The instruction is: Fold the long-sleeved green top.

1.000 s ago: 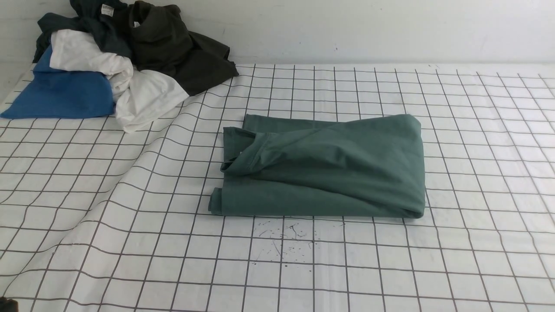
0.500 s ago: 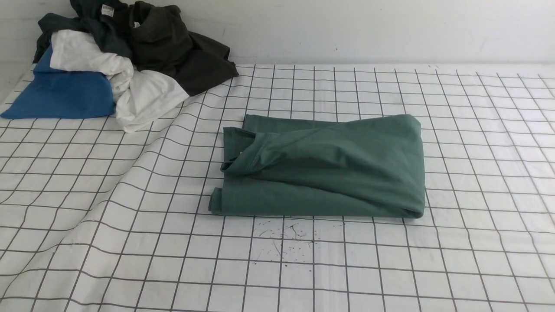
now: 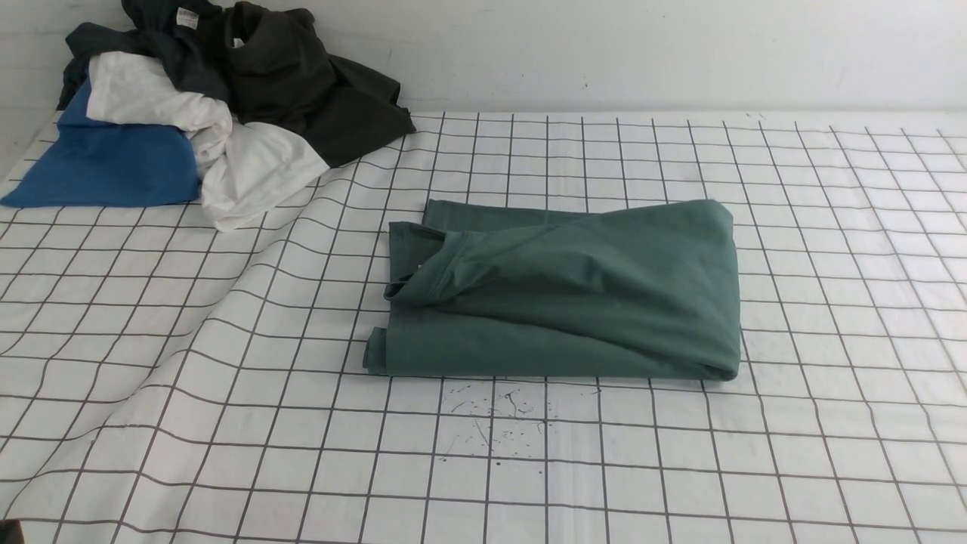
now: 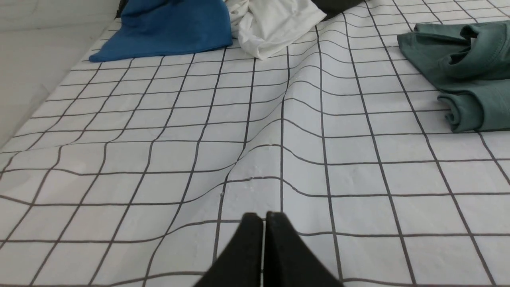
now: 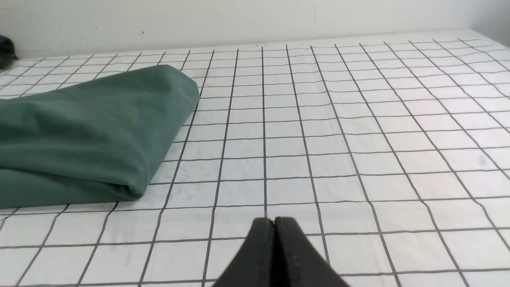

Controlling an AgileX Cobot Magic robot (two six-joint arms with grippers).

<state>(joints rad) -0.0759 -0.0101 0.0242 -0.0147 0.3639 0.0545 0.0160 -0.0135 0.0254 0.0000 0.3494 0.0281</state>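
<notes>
Mid-table (image 3: 831,227), the top (image 3: 574,295) lies folded; both grippers, left (image 4: 263,217) and right (image 5: 274,221), hover clenched and empty, apart from it.

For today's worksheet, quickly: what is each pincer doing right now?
Left pincer: closed, holding nothing, above the checked cloth.
Right pincer: closed, holding nothing.

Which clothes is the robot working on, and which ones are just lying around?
For the job:
- green top, folded on the checked cloth

Just lying about, piled at the far left:
- blue garment
- white garment
- dark garment
</notes>
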